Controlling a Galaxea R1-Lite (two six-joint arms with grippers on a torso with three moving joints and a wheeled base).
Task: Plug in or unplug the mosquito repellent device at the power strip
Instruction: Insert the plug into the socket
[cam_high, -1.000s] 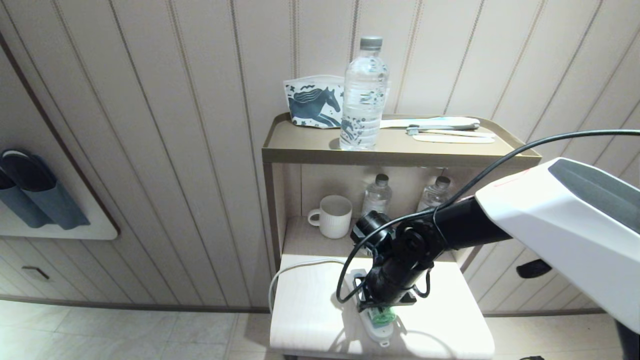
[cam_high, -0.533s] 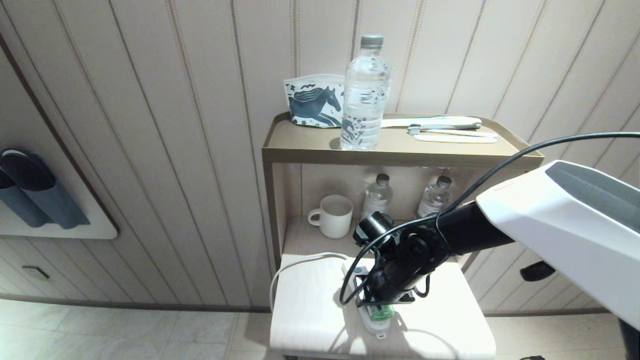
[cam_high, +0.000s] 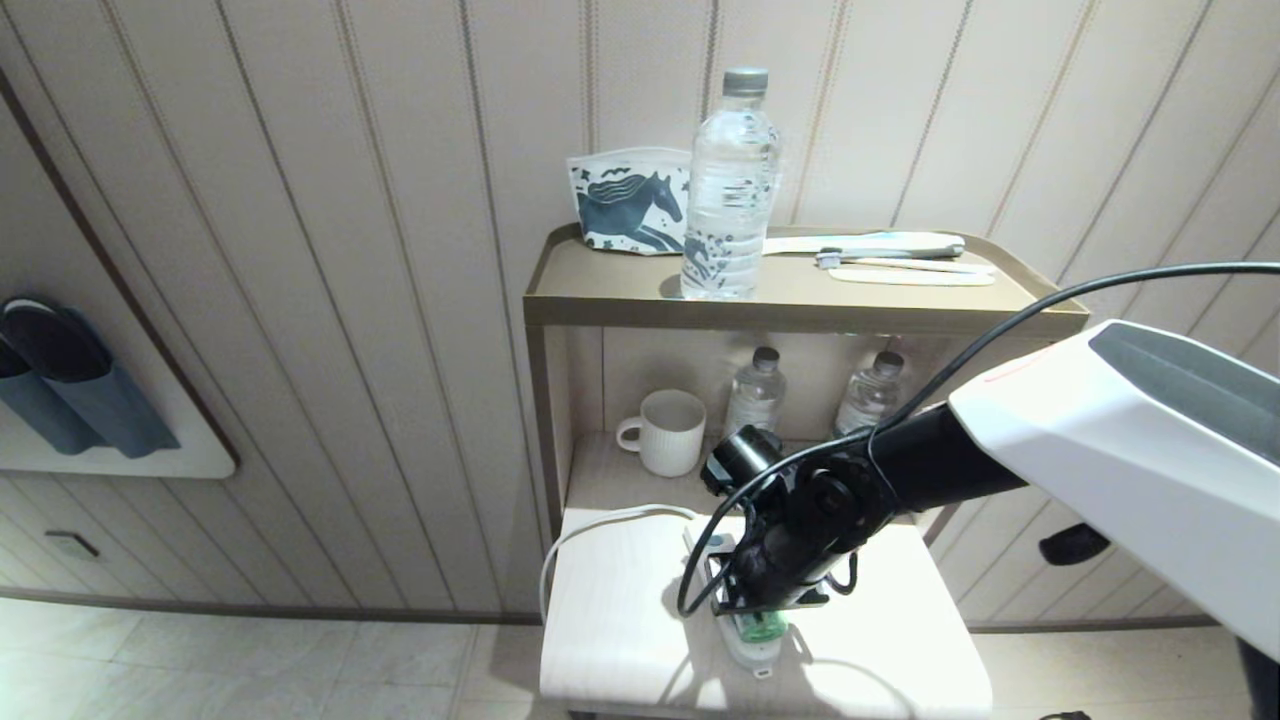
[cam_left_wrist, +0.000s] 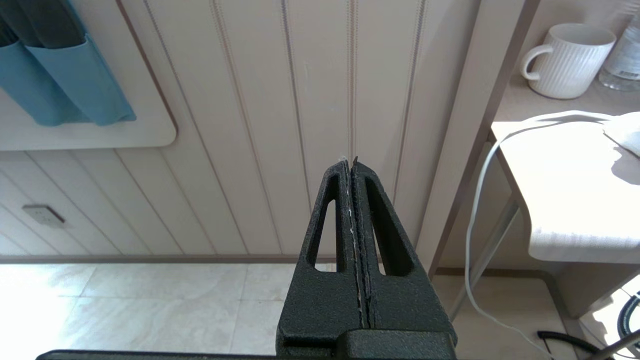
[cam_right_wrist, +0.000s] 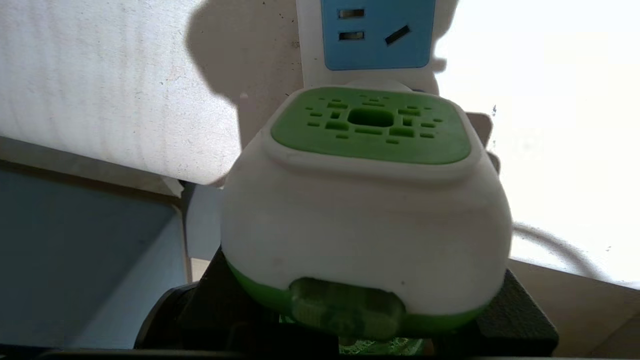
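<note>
Overhead, from the head camera, there are three clear water bottles: one tall bottle (cam_high: 730, 185) on the top of the shelf unit (cam_high: 640, 312), two smaller ones (cam_high: 755, 392) on the lower shelf beside a single white ribbed mug (cam_high: 664, 432). One horse-print pouch (cam_high: 630, 205) leans on the panelled wall (cam_high: 350, 250), and a few flat white items (cam_high: 880, 258) lie along the top. The right gripper (cam_high: 768, 610) points down over the white low table (cam_high: 620, 620), clamped on the mosquito repellent device (cam_high: 764, 628), which sits over the near end of the one power strip (cam_high: 752, 650); whether it touches the strip is hidden. A white cord (cam_high: 590, 535) loops off the table's left edge. Pale floor tiles run below

In the left wrist view the left gripper (cam_left_wrist: 353, 167) hangs beside the table, fingers pressed together on nothing, facing the wall, a blue holder (cam_left_wrist: 65, 75) and a wall socket (cam_left_wrist: 44, 215)

The right wrist view shows the device's white head with its green vented cap close up, held between the dark fingers (cam_right_wrist: 520, 310), with one blue socket face just beyond it
</note>
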